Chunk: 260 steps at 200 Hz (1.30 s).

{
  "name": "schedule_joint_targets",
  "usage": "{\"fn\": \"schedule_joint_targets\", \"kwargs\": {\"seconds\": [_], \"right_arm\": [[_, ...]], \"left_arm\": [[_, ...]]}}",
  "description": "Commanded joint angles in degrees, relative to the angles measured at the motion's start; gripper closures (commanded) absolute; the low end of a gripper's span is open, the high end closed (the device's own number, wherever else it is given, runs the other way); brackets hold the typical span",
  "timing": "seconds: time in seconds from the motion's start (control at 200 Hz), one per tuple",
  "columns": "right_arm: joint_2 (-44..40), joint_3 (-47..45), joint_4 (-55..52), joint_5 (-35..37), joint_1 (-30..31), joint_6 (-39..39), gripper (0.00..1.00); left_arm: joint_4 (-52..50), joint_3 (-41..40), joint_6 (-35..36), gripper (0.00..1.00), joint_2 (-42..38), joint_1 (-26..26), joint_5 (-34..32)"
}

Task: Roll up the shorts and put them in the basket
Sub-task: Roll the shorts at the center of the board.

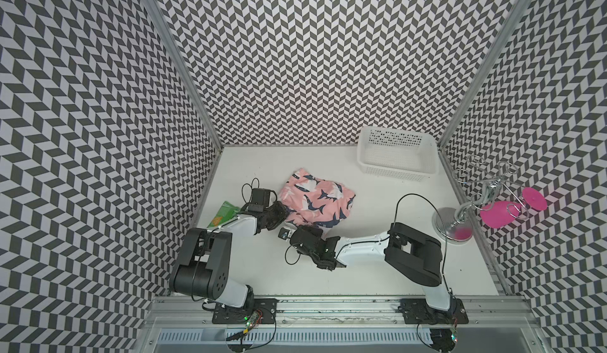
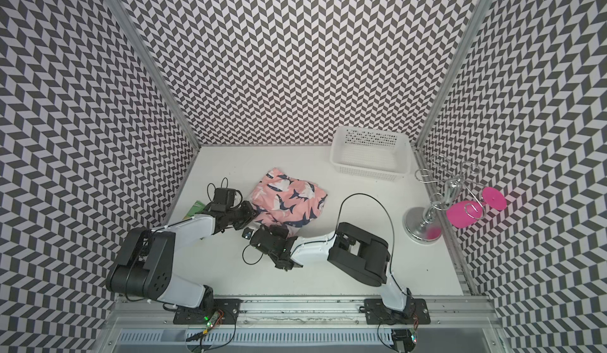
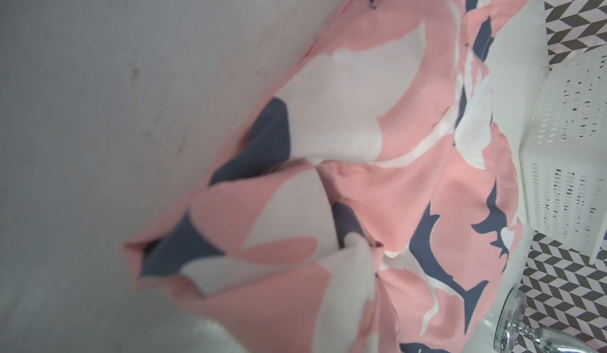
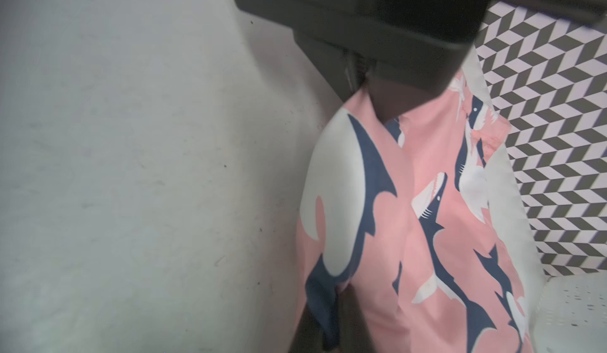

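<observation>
At the near edge of the shorts (image 1: pixel 315 197), lying crumpled in the middle of the table (image 1: pixel 377 262), you have the left gripper (image 1: pixel 281 212) and right gripper (image 1: pixel 317 229) both clamped shut side by side, seemingly pinching fabric so the roll starts evenly.

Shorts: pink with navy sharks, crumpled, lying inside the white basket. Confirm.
Not inside the white basket: both top views show the shorts on the white table, apart from the basket. Pink, navy sharks, crumpled: right.
</observation>
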Motion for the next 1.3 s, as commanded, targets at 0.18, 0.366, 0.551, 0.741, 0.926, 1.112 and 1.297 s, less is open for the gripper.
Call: {"fn": "schedule_joint_targets", "kwargs": {"seconds": [0.18,0.366,0.551,0.741,0.926,1.112,1.297], "right_arm": [[1.5,7.4,-14.5,-29.4,-6.6,11.8,1.0],[2.3,8.9,-17.4,-45.9,-12.1,18.1,1.0],[2.8,6.7,-11.9,-68.4,-19.0,29.3,1.0],[2.3,-0.1,3.0,-82.7,-24.7,44.2,1.0],[4.3,-4.1,13.1,-88.6,-27.5,53.7,1.0],[5.2,-7.3,22.0,-90.6,-29.3,60.9,1.0],[6.1,-9.8,29.2,-91.0,-30.8,67.6,1.0]], "left_arm": [[-1.7,0.2,1.1,0.25,-7.9,3.7,-1.9],[-6.2,-1.4,2.6,0.21,-14.4,9.6,-4.3],[-3.5,-6.6,1.5,0.2,-18.2,9.5,-1.7],[4.1,-11.3,-0.8,0.19,-20.0,5.7,0.2],[16.4,-14.7,-4.1,0.18,-18.7,0.7,0.1],[22.9,-16.2,-5.1,0.18,-14.3,-1.7,-1.4],[22.4,-14.5,-5.3,0.18,-7.6,-5.0,-3.2]]}}
